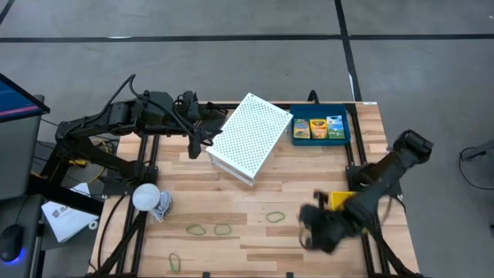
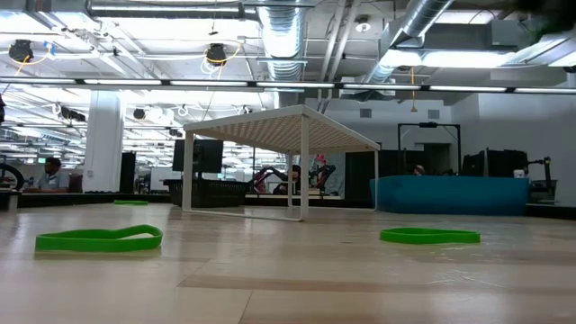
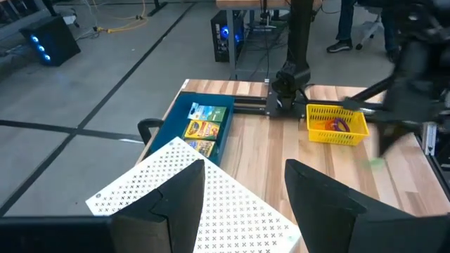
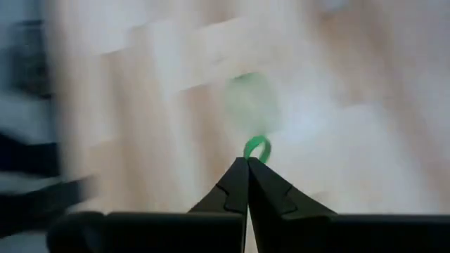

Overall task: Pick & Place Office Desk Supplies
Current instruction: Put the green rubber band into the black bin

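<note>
The right wrist view is heavily smeared: the wooden tabletop (image 4: 337, 84) is a pale blur, and only the right gripper (image 4: 247, 163) reads clearly, its jaws pressed together on a small green rubber-band loop (image 4: 257, 147) that curls out beyond the tips. From above, that gripper (image 1: 318, 225) is itself a dark blur low on the right side of the tabletop, just beside the yellow mesh tray (image 1: 340, 200), most of which the right arm hides. In the left wrist view the tray shows whole, with orange and purple bands tangled inside, too small to count. The left gripper (image 3: 242, 186) hangs with jaws partly open and nothing between them, above the white perforated stand (image 1: 248, 137). The blue tray (image 1: 320, 128) sits at the far right edge with three crayon packs (image 1: 317, 128) side by side; their printing is too small to read, and no other writing is legible anywhere. Three more green loops (image 1: 196, 228) lie along the near part of the tabletop and a fourth (image 1: 176, 262) by the near left edge. A white bulb-like object (image 1: 147, 196) rests at the left edge.
</note>
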Motion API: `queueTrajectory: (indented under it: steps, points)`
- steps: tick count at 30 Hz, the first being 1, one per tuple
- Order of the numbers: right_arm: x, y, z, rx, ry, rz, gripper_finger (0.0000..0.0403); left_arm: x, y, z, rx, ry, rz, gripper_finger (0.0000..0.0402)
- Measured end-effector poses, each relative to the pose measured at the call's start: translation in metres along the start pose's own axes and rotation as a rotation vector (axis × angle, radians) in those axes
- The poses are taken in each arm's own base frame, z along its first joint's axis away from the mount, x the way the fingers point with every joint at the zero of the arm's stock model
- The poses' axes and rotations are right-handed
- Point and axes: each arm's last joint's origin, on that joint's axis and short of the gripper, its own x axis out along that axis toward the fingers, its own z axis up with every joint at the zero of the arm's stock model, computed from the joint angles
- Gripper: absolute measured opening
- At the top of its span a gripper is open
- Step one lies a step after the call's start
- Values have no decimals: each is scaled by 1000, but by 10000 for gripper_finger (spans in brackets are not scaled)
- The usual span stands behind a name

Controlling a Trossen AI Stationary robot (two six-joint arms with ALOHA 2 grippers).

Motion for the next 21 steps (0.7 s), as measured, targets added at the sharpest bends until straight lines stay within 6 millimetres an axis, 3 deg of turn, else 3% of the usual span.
queueTrajectory:
  steps: [3,7,10,13,16,21]
  points:
    - [18,-36,32,-21,-65,-109,0,0,0,0,7,1,0,191]
    - [43,-92,85,66,-288,-110,0,0,0,-2,12,21,-5,191]
    - [59,-132,115,130,-453,-6,0,0,-2,-4,15,41,-16,191]
    - [67,-162,137,165,-623,231,0,-1,-4,-4,4,43,-36,191]
    - [77,-173,150,178,-731,427,0,-1,-6,-4,2,42,-52,191]
    - [78,-152,165,188,-856,615,0,-2,-10,-4,-8,41,-69,191]
